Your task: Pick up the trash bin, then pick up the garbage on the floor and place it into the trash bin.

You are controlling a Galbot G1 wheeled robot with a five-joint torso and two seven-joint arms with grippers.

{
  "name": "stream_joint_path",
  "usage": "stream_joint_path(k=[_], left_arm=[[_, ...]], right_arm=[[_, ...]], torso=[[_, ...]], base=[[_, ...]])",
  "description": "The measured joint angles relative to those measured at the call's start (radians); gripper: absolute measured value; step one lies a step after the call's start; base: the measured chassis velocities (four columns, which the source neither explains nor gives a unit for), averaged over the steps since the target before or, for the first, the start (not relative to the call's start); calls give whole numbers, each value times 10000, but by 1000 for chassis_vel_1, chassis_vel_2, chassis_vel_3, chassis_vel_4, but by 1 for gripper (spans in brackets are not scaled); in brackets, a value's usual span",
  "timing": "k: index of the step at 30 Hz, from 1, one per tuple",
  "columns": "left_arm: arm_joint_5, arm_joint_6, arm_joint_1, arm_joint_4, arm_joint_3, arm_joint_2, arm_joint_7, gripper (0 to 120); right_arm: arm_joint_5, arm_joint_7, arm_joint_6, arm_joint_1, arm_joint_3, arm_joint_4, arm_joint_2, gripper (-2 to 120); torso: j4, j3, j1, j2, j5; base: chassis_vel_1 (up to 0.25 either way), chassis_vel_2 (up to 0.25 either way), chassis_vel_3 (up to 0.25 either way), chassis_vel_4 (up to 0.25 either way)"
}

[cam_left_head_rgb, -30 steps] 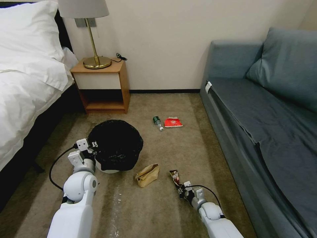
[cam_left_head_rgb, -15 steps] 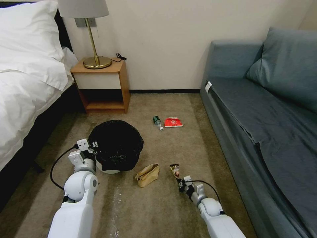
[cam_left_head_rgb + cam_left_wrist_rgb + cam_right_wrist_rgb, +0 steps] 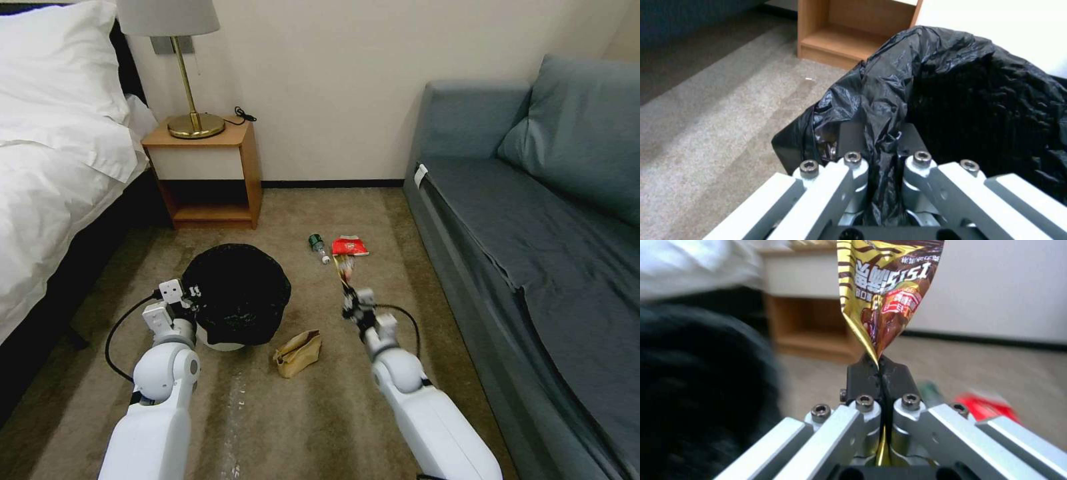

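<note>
From the head view we see the left gripper (image 3: 189, 292) pinching the near-left rim of the trash bin (image 3: 235, 293), a small round white tub whose crinkly black liner spills over its mouth. The bin stands on the short-pile beige carpet (image 3: 300, 413). Just right of the bin and nearer the robot lies the crumpled tan paper bag (image 3: 298, 353). Farther right of the bin, our right gripper (image 3: 349, 301) is raised off the carpet, pressed together on the snack wrapper (image 3: 345, 267), which sticks up from it. Beyond the bin to the right lie the clear green-labelled bottle (image 3: 318, 247) and, just beside it, the flat red packet (image 3: 349, 247).

In the left wrist view, the left gripper (image 3: 882, 146) has its dark fingers closed on a fold of the bin's glossy, wrinkled black liner (image 3: 951, 86) — the plastic bunches between them.

In the right wrist view, the right gripper (image 3: 880, 380) is shut tight on the bottom corner of the snack wrapper (image 3: 887, 296) — thin, shiny gold-and-brown foil with printed lettering, standing upright. The bin's dark mass (image 3: 698, 386) is blurred at one side.
</note>
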Motion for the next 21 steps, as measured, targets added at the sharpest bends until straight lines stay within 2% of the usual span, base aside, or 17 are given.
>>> stream_joint_path(k=[1, 5, 8, 13, 16, 20, 21], left_arm=[[25, 0, -5, 11, 2, -19, 2, 4], [80, 0, -5, 18, 5, -38, 0, 4], [115, 2, 6, -12, 20, -50, -19, 4], [141, 3, 26, -65, 44, -89, -19, 4], [176, 7, 41, -166, 126, -246, -29, 4], [179, 8, 32, -168, 126, -251, -45, 4], [178, 13, 32, -168, 125, -251, -50, 4]], right_arm=[[271, 78, -20, 556, -757, 9, -19, 0], [435, 93, -1, 1193, -1571, -142, 43, 0], [474, 76, 24, 1572, -2344, -367, 355, 0], [381, 55, 22, 1563, -2618, -529, 546, 0], [-266, 5, -2, 1272, -2940, -1068, 737, 0], [-492, 12, -65, 1165, -2955, -1116, 737, 1], [-662, 32, -79, 1098, -2956, -1138, 736, 8]], torso=[[1, 0, 0, 0, 2], [0, 0, 0, 0, 0], [2, 0, 0, 0, 1], [1, 0, 0, 0, 2], [-1, 0, 0, 0, 2], [-1, -1, 0, 0, 2], [-1, -1, 0, 0, 2]], base=[[0, 0, 0, 0], [0, 0, 0, 0], [0, 0, 0, 0], [0, 0, 0, 0], [0, 0, 0, 0], [0, 0, 0, 0], [0, 0, 0, 0]])
